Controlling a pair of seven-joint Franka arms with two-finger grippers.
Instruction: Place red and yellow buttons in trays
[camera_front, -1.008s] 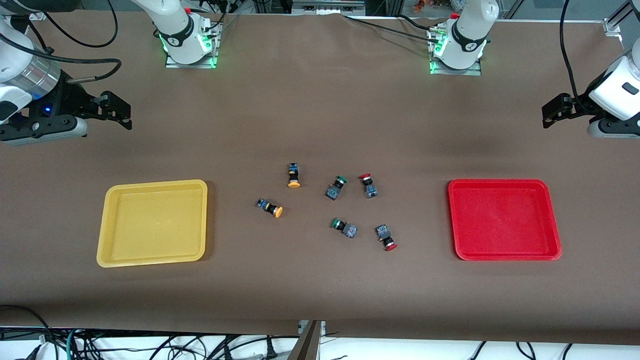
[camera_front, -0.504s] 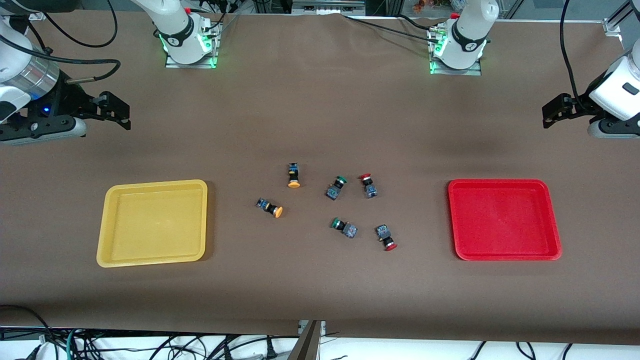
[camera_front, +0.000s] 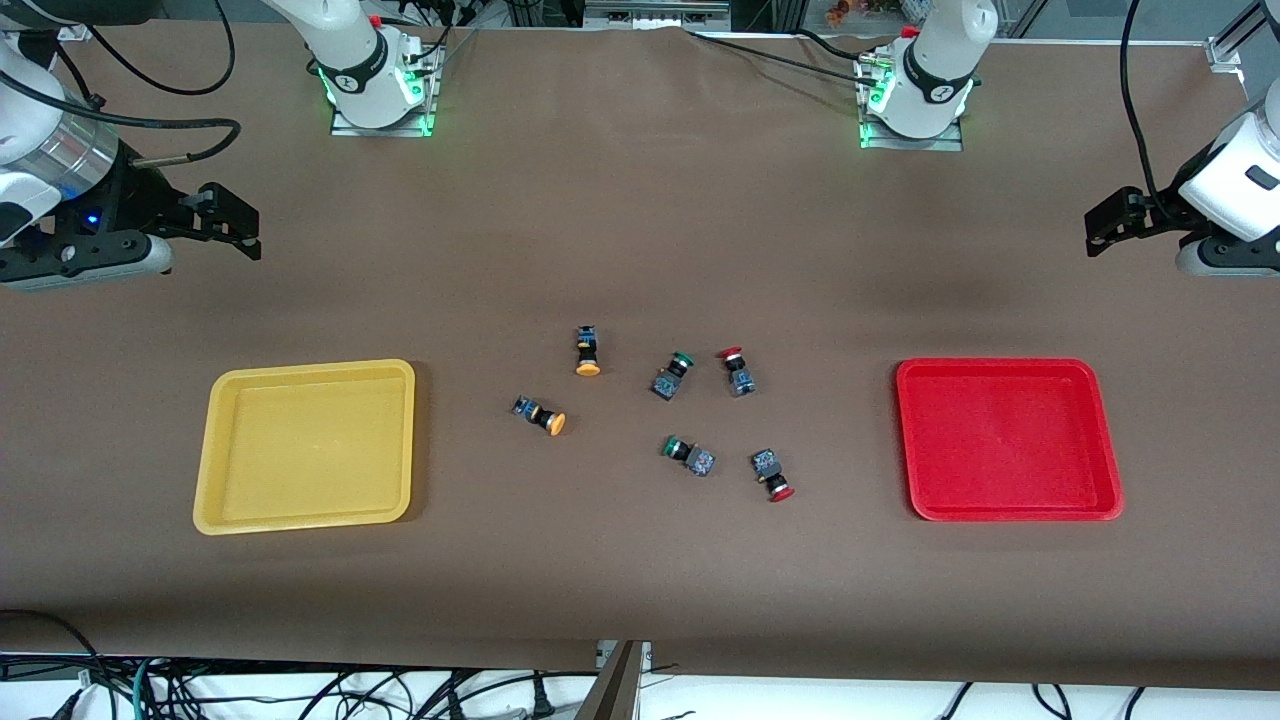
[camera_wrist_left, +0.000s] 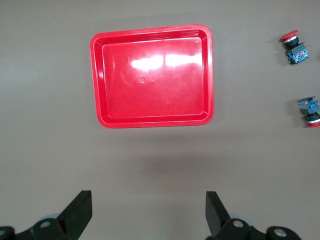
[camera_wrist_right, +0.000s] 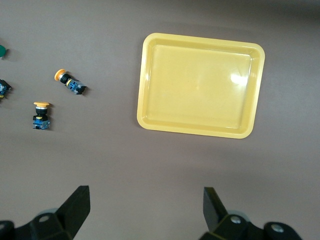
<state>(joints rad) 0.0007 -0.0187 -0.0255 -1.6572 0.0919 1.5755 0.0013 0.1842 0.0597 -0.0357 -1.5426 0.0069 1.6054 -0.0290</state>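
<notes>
Lying in a loose cluster on the brown surface (camera_front: 640, 230), between the yellow tray (camera_front: 305, 520) and the red tray (camera_front: 1010, 513), are two yellow buttons (camera_front: 587, 351) (camera_front: 540, 415) and two red buttons (camera_front: 736, 371) (camera_front: 772, 474) (both trays are seen empty). The right gripper (camera_front: 230, 222) is held above the surface at the yellow tray's end, the left gripper (camera_front: 1105, 225) at the red tray's end, each with jaws spread.

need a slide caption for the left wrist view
Open left tool hovers over bare table beside the empty red tray, two red buttons lying nearby.
</notes>
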